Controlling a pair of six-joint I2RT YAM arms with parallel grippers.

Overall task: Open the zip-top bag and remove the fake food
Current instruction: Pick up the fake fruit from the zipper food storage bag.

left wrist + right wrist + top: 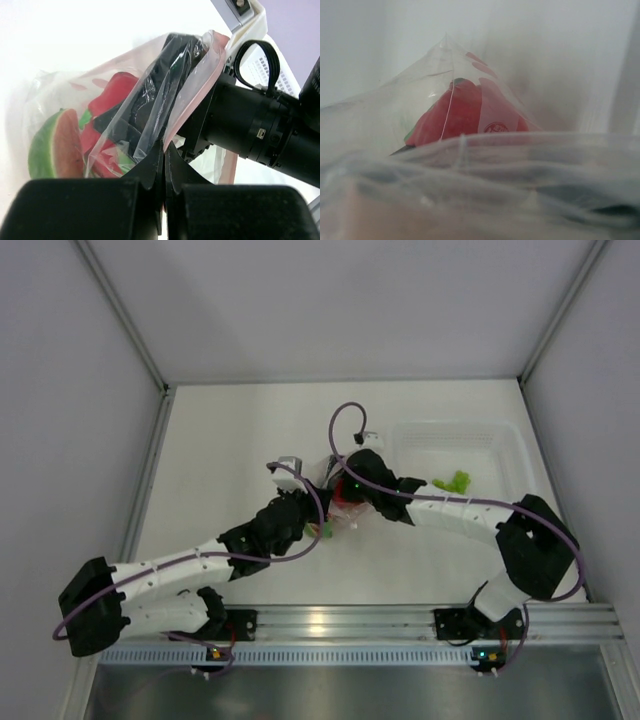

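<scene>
You've got the zip-top bag (340,503) at mid-table (220,440), squeezed btwn the two claws and just left of the clear tub (500,440). Your left gripper (164,151) has its fingers pressed together w/ a fold of bag film caught btwn the tips, so it's clamped on the bag close to the mouth. In the left wrist view the pinkish zip strip (200,85) runs up and to the right from that pinch and drapes over the black front of the right gripper (347,490), which sits at the bag's mouth. Plastic covers its fingers, so you can't tell if they're spread or closed. The right wrist cam shows only crinkled film w/ red showing through, no fingers visible. The fake food is mostly inside the bag: the melon slice (55,145), green rind and red-orange flesh, lies at the left end in the left wrist view, w/ red pieces (112,95) right beside it toward the middle. From the top cam a small green bit (325,530) shows at the bag's near edge, next to the left claw. You can't tell if it's in or out of the bag. One green leafy piece (455,481) lies in the tub, close to its near wall, apart from the bag.
</scene>
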